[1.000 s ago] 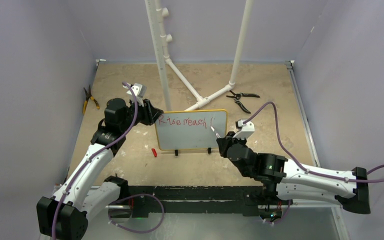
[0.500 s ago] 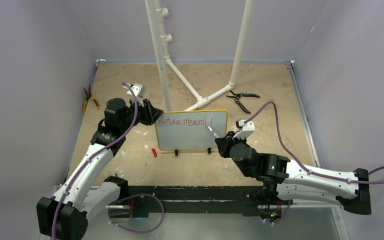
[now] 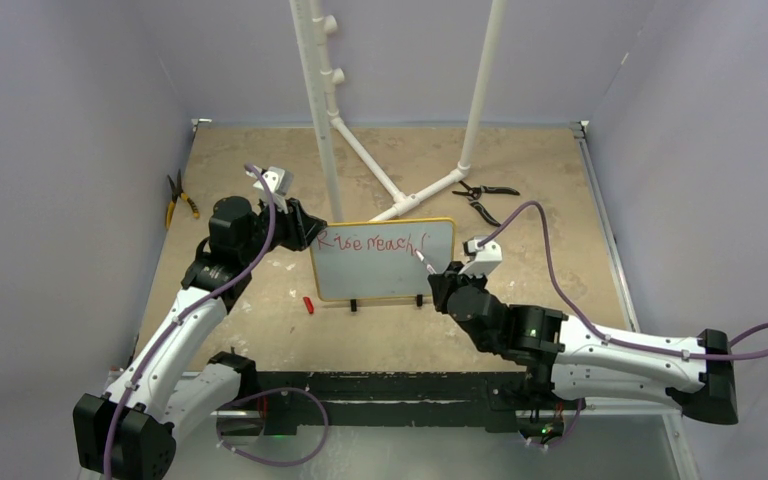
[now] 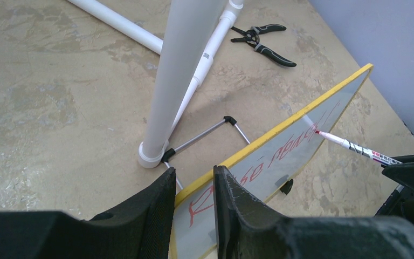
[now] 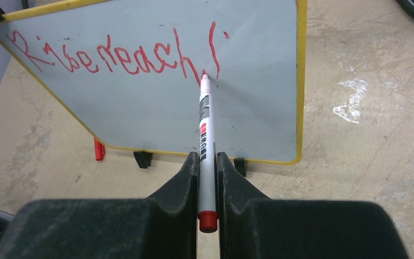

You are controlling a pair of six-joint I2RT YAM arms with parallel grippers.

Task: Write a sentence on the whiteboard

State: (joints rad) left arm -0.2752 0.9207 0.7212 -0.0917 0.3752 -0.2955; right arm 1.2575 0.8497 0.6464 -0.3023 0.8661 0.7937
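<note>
The whiteboard, white with a yellow frame and black feet, stands upright at the table's middle. The sentence is one red line reading "Rise reach" with an upright stroke after it. My left gripper is shut on the board's left edge, with the frame between its jaws. My right gripper is shut on a white marker with a red end. The marker's tip rests on the board just left of the upright stroke's lower end. The marker also shows in the left wrist view.
The red marker cap lies on the table by the board's lower left corner. A white pipe frame stands right behind the board. Black pliers lie at the back right and yellow-handled pliers at the far left. Purple walls enclose the table.
My right gripper has shifted slightly left with the marker. The red stroke after "reach" was already there. The left arm and the board have not moved.
</note>
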